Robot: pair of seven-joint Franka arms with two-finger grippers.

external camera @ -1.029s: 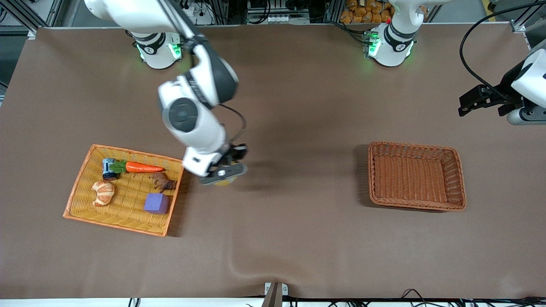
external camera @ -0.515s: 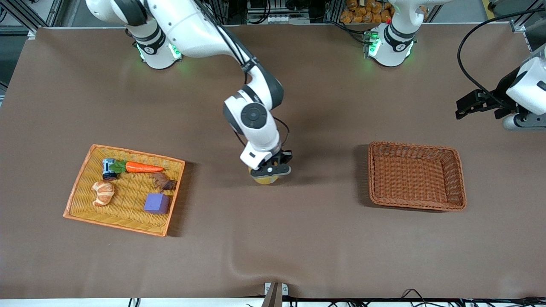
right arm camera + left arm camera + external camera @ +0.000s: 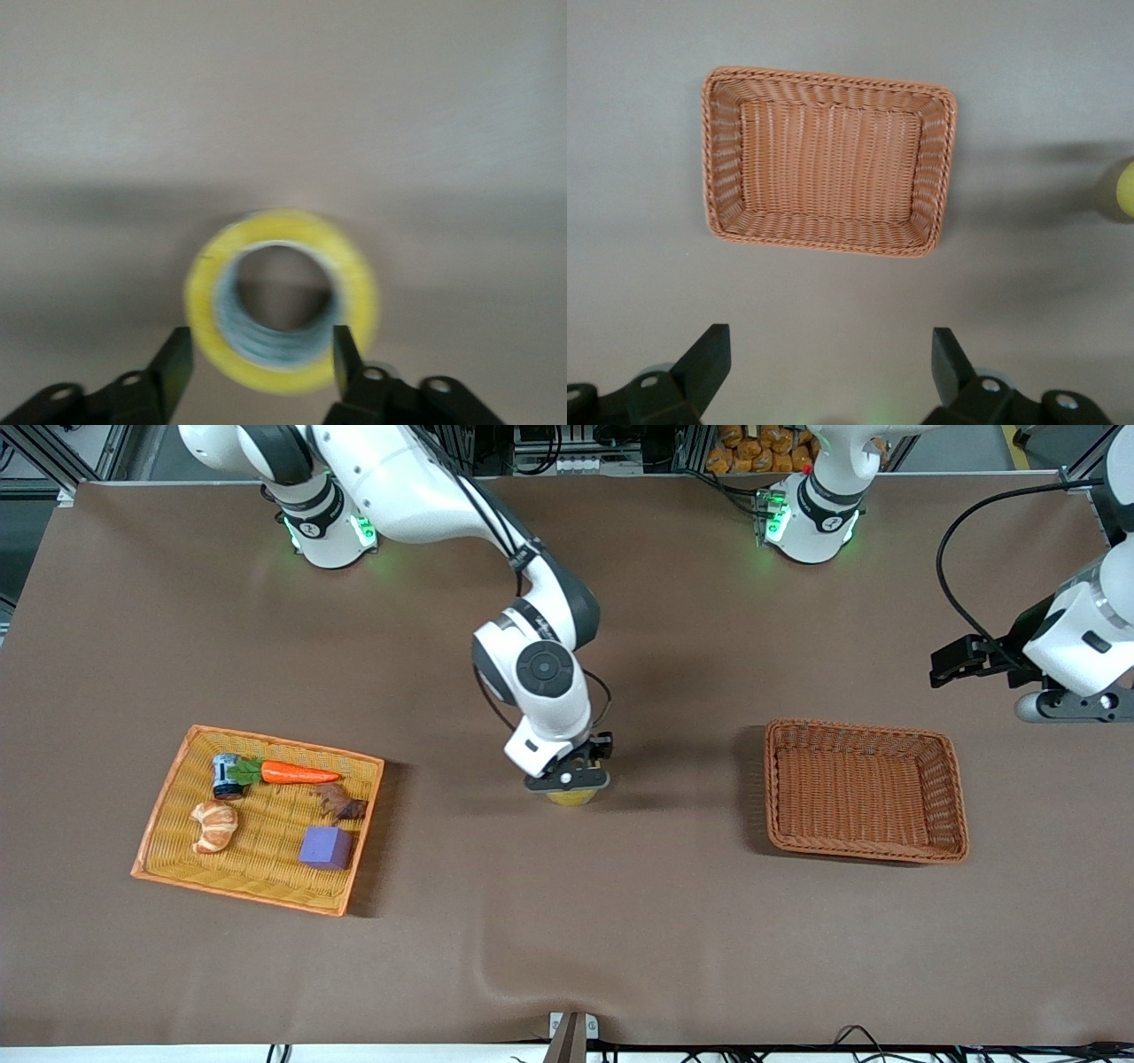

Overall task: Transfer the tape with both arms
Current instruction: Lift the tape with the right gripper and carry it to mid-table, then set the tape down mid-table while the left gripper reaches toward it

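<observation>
Brown cloth covers the table (image 3: 567, 921). Toward the right arm's end sits a yellow tray (image 3: 168, 828). At mid-table the right gripper (image 3: 568, 779) lets go of the tape (image 3: 281, 299). The left gripper (image 3: 831, 359), jaws spread wide and empty, hovers by the wicker basket (image 3: 943, 779).

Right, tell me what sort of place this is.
Probably a robotics lab: two bench-mounted arms work a brown-covered table with two wicker baskets, aluminium framing and cabling along its edges. The right end effector is letting go of tape.
</observation>
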